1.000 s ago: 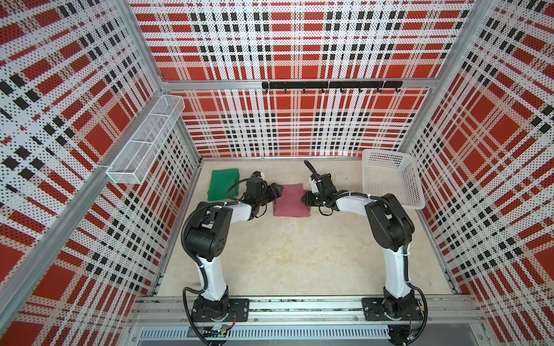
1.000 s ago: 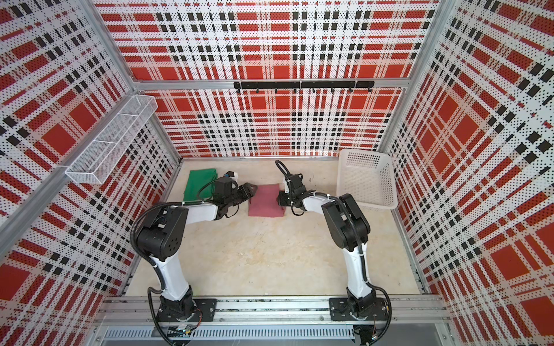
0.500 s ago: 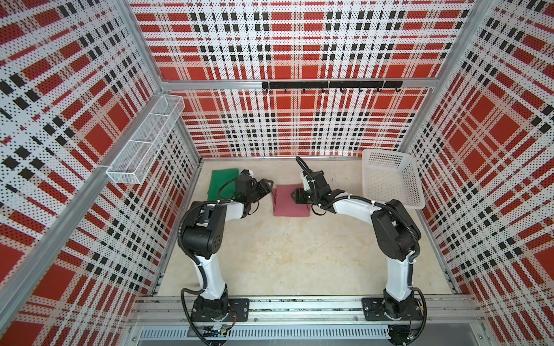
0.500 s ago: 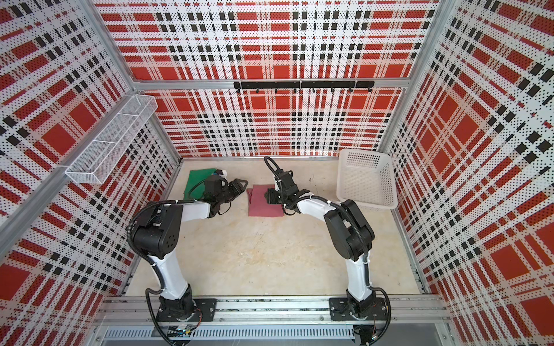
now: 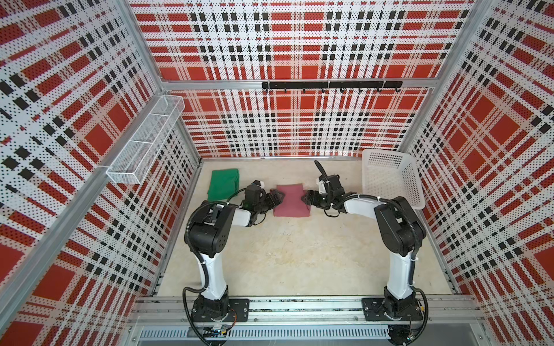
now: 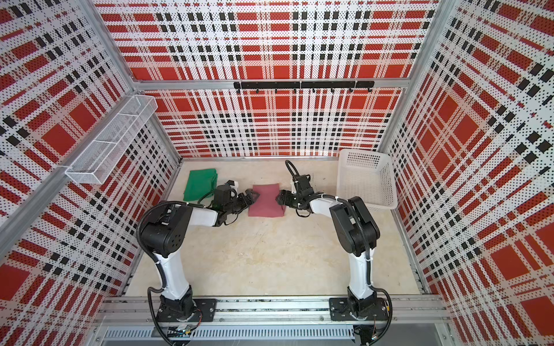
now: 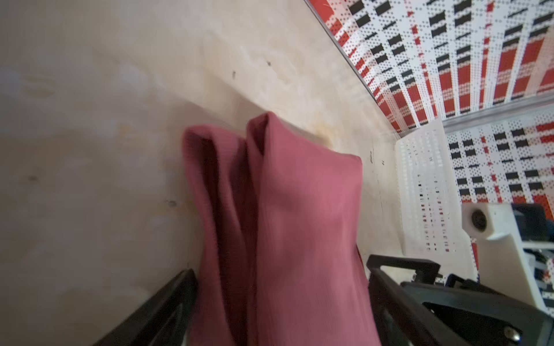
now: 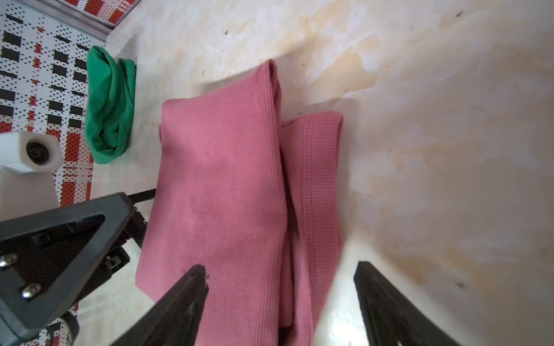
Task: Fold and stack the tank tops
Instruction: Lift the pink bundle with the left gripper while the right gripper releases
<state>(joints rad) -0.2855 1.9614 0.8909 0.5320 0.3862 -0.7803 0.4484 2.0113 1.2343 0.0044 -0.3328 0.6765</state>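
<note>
The pink tank top (image 5: 292,200) (image 6: 266,201) lies folded in a thick rectangle on the floor's far middle. My left gripper (image 5: 277,197) (image 6: 251,197) is at its left edge. My right gripper (image 5: 308,199) (image 6: 281,197) is at its right edge. Both are low over the floor and open. In the left wrist view the pink tank top (image 7: 299,224) runs between the spread fingers of my left gripper (image 7: 280,266). The right wrist view shows the same of my right gripper (image 8: 279,267) and the pink tank top (image 8: 227,179). The green tank top (image 5: 224,188) (image 6: 200,184) (image 8: 109,110) lies folded at the far left, apart.
A white perforated basket (image 5: 389,179) (image 6: 365,179) (image 7: 425,194) stands at the far right against the wall. A wire shelf (image 5: 144,143) hangs on the left wall and a black hook rail (image 5: 329,85) on the back wall. Bare floor (image 5: 299,254) lies between the arms.
Both grippers have opened wider at the two sides of the pink tank top. The arms shifted a little; the pink and green tank tops have stayed in place.
</note>
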